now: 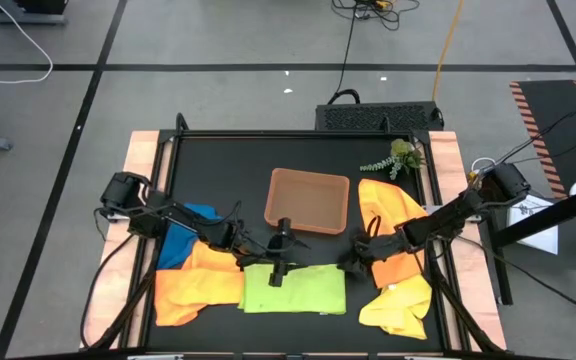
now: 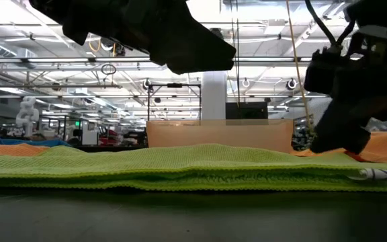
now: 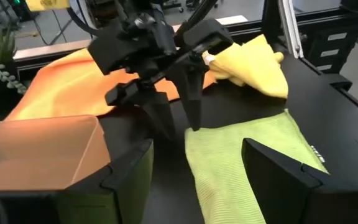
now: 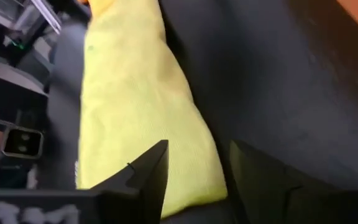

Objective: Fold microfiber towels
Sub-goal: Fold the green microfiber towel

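A: Lime green towel (image 1: 295,288): location?
B: Folded flat, just in front of the brown tray (image 1: 309,201).
A: Left gripper (image 1: 280,262)?
B: Over the towel's tray-side edge, fingers spread wide, empty.
A: Right gripper (image 1: 352,263)?
B: At the towel's right end, fingers parted, holding nothing.
A: Other towels?
B: Orange towel (image 1: 200,283) and blue towel (image 1: 182,237) left of the tray; yellow towel (image 1: 398,302) right.

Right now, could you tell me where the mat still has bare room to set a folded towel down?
Bare black mat lies left of the brown tray, behind the blue towel. The front is crowded: orange towel, lime green towel, yellow towel and both grippers.
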Controlling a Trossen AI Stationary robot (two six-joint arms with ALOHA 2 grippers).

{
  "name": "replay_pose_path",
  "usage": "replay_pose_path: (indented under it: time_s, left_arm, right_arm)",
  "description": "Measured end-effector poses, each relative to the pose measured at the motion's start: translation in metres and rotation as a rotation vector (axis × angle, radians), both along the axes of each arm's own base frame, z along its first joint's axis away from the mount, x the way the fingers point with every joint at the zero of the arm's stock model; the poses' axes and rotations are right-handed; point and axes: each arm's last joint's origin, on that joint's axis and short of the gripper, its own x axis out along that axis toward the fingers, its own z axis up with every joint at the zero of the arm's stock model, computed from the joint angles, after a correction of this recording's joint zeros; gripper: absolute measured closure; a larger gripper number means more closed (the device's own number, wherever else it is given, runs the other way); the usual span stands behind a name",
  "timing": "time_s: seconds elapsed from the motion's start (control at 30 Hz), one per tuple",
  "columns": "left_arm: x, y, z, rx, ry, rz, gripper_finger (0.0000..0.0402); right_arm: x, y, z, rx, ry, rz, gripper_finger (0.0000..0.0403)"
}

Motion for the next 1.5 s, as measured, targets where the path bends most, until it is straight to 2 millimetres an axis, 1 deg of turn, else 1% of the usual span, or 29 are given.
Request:
replay_pose_path:
  time_s: [0.2,0.4,0.53,0.77,0.83,1.07,1.17,1.3,1.5]
  left_arm:
    - [0.0003,0.0006,0.0003,0.019,-0.006,0.007,0.0153]
    - [0.0006,0.0024,0.0004,0.015,-0.006,0.014,0.0153]
    - [0.0007,0.0024,0.0005,0.002,-0.004,0.019,0.0153]
    - [0.0007,0.0023,0.0003,-0.018,0.000,0.010,0.0153]
    - [0.0022,0.0011,-0.0023,-0.038,-0.005,-0.015,0.0153]
    - [0.0027,-0.0006,-0.0092,-0.077,0.026,-0.043,0.0153]
    - [0.0030,-0.0005,-0.0086,-0.082,0.020,-0.042,0.0153]
    - [0.0030,-0.0005,-0.0086,-0.086,0.021,-0.040,0.0153]
    - [0.0029,-0.0005,-0.0090,-0.096,0.027,-0.036,0.0153]
  right_arm:
    - [-0.0052,-0.0002,-0.0062,-0.022,0.077,-0.016,0.0243]
    - [-0.0062,-0.0007,-0.0075,-0.038,0.093,-0.028,0.0263]
    - [-0.0082,0.0005,-0.0089,-0.052,0.110,-0.021,0.0297]
    - [-0.0099,0.0010,-0.0102,-0.073,0.122,-0.005,0.0390]
    - [-0.0098,0.0013,-0.0101,-0.082,0.118,0.009,0.0397]
    - [-0.0076,0.0029,-0.0074,-0.071,0.078,0.027,0.0401]
    - [-0.0072,0.0017,-0.0075,-0.069,0.079,0.020,0.0391]
    - [-0.0065,-0.0008,-0.0079,-0.057,0.088,-0.003,0.0356]
    - [-0.0059,-0.0006,-0.0073,-0.028,0.090,0.006,0.0283]
